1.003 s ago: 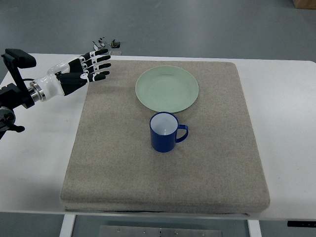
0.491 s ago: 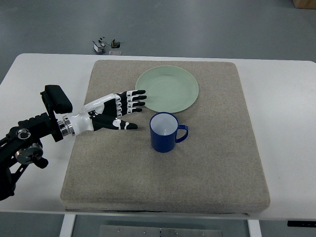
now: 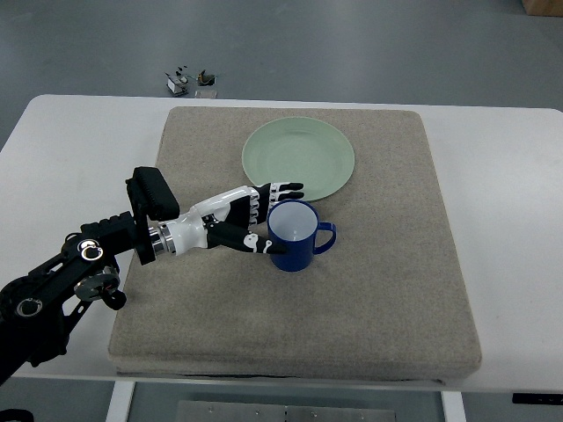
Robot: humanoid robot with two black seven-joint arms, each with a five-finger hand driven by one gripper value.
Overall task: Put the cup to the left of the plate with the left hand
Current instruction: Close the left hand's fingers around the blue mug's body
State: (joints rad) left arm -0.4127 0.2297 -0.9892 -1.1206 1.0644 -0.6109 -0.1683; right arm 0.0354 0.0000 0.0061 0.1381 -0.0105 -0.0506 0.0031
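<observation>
The blue mug [image 3: 293,236] stands directly right of the left hand [image 3: 249,224], handle pointing away (rightward). Its spread fingers [image 3: 280,188] bracket the mug's left wall, not yet clamped; the green plate [image 3: 298,158] lies just beyond.

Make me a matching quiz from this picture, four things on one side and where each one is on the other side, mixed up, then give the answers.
Things:
1. cup
2. plate
3. left hand
4. small parts

Places:
A. on the grey floor beyond the mat's far left corner
B. far part of the mat
C. middle of the mat, nearer than the plate
D. at the cup's left side, fingers open around it

Pairs: 1-C, 2-B, 3-D, 4-A
</observation>
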